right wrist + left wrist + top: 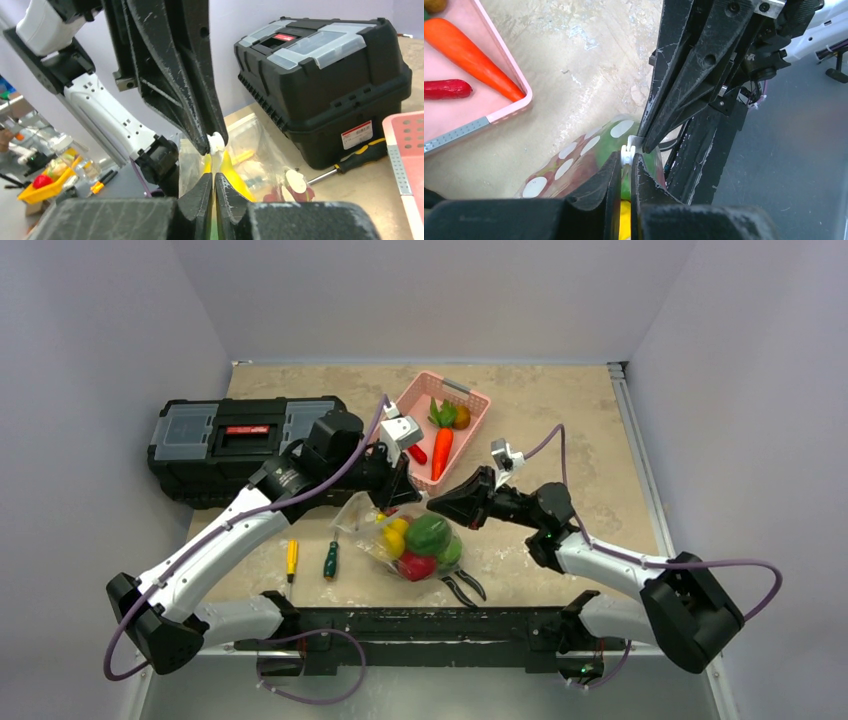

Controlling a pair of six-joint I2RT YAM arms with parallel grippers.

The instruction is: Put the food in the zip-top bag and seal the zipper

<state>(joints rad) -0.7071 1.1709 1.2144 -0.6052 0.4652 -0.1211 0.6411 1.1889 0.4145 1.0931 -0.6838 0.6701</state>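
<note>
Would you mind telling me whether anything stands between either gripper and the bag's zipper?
Nothing visible does. The left gripper and the right gripper are both shut on the zipper, meeting tip to tip at the rim of the zip-top bag, with only the strip itself in their jaws.

Left jaws hide part of the zip-top bag's (579, 156) rim.
</note>
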